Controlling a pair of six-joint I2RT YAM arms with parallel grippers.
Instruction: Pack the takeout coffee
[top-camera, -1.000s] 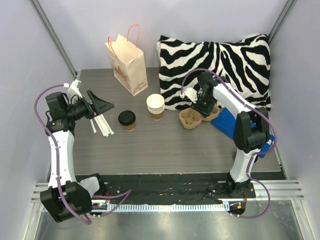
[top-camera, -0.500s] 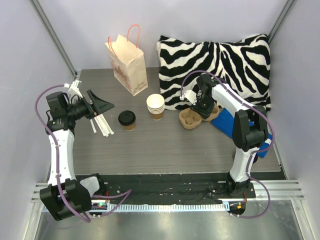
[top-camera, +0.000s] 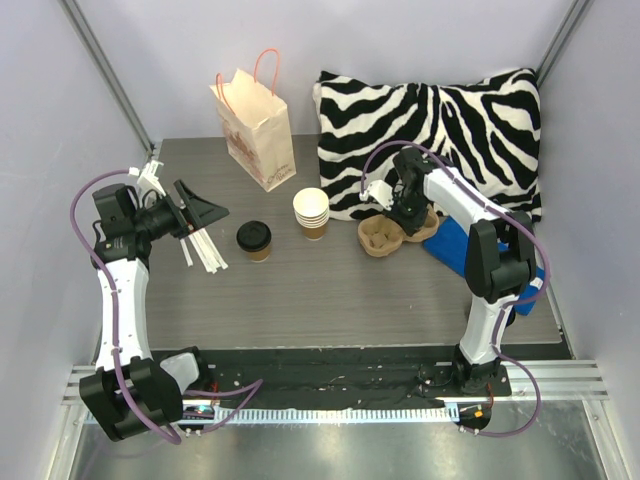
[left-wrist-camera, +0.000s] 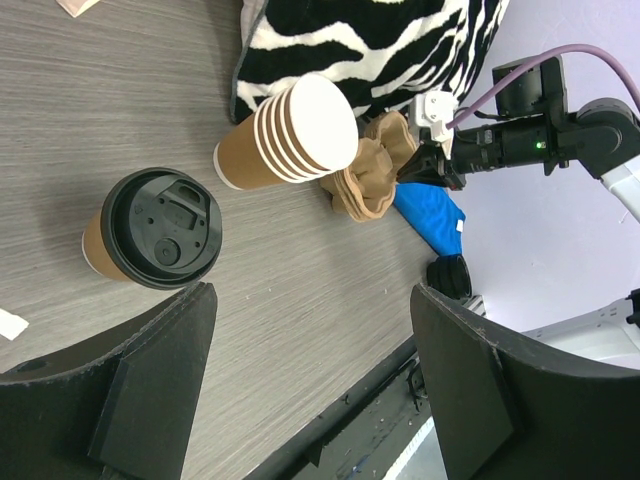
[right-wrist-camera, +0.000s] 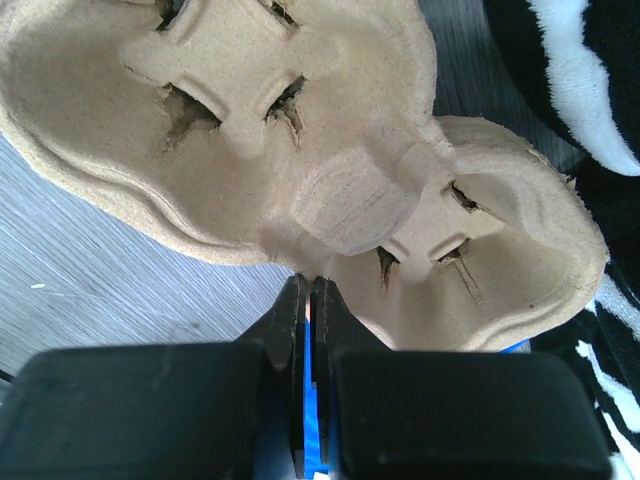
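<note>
- Showing the takeout coffee, upright on the grey wood-grain table, its black lid on, left of centre; in the left wrist view the cup stands ahead of the fingers and to their left, outside the gap between them.
- Left gripper: held above the table just left of the coffee and pointing toward it, fingers spread wide and empty.
- Right gripper: lowered at the near side of the pulp cup carrier; in the right wrist view its fingers are pressed almost together at the carrier's rim; whether the rim is pinched between them cannot be told.
- Stack of cream cups: lidless, just right of the coffee and apart from it, between the coffee and the carrier.
- Paper bag: upright with pink handles, at the back of the table, left of centre.
- Zebra-print pillow: against the back wall, behind the carrier.
- Blue cloth: lying just right of the carrier.
</note>
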